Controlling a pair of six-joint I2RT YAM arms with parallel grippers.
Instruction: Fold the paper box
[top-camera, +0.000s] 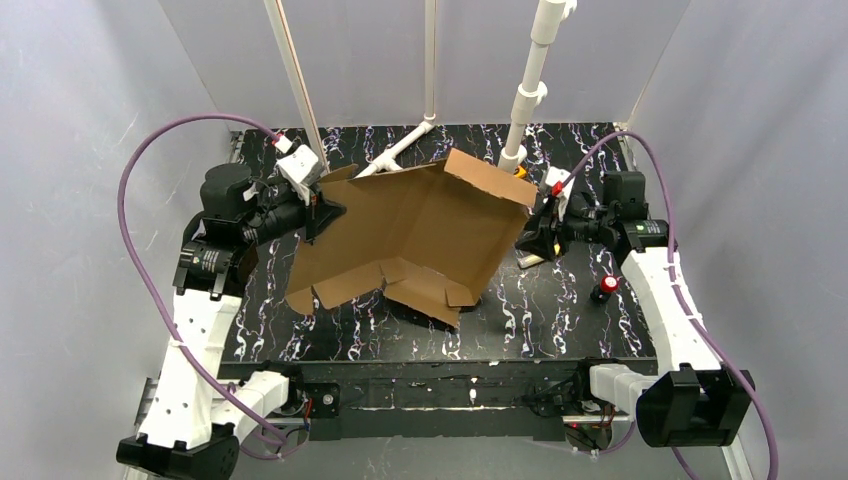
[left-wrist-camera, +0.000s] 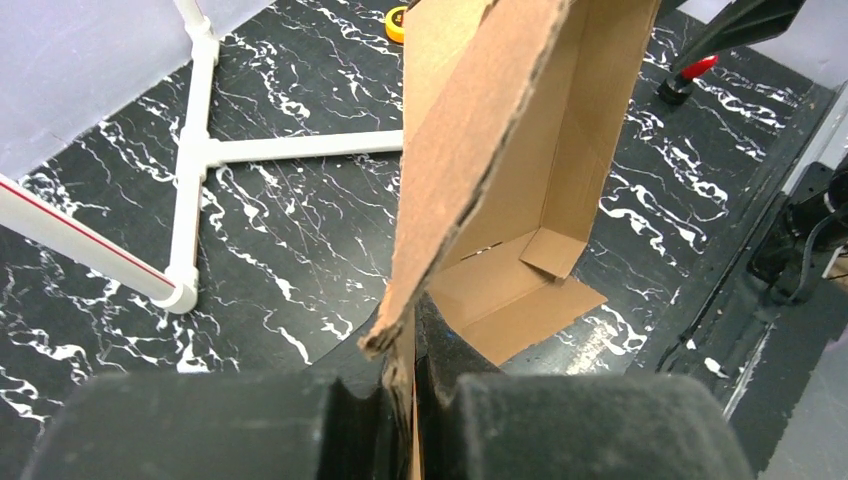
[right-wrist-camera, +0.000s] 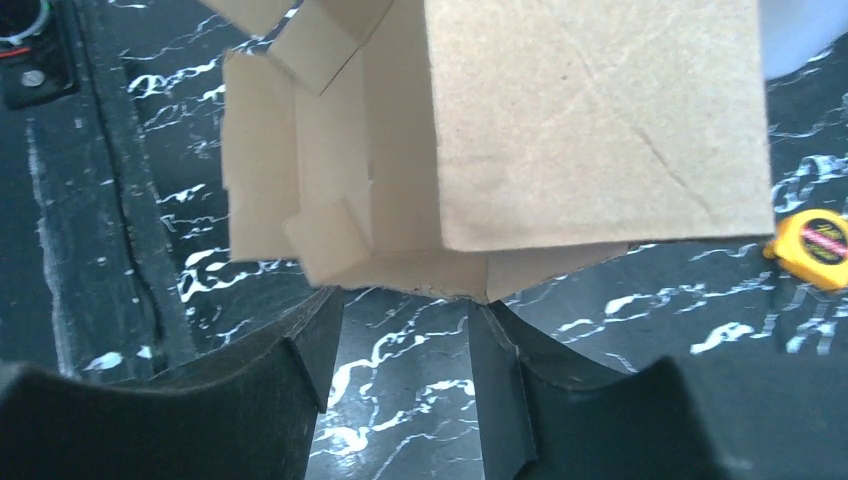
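Here, left pincer (left-wrist-camera: 400, 405) clamped on paper box (top-camera: 410, 235) edge, right pincer (right-wrist-camera: 400, 320) apart, just beside it.

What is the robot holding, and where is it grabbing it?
The left gripper pinches the paper box by the edge of one side panel. The right gripper is open at the box's other side, gripping nothing.

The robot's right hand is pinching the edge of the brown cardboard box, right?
Not quite. It is the left hand that is pinching the edge of the brown cardboard box. The left wrist view shows its fingers shut on the cardboard. In the right wrist view, the right hand is open, with its fingers spread apart.
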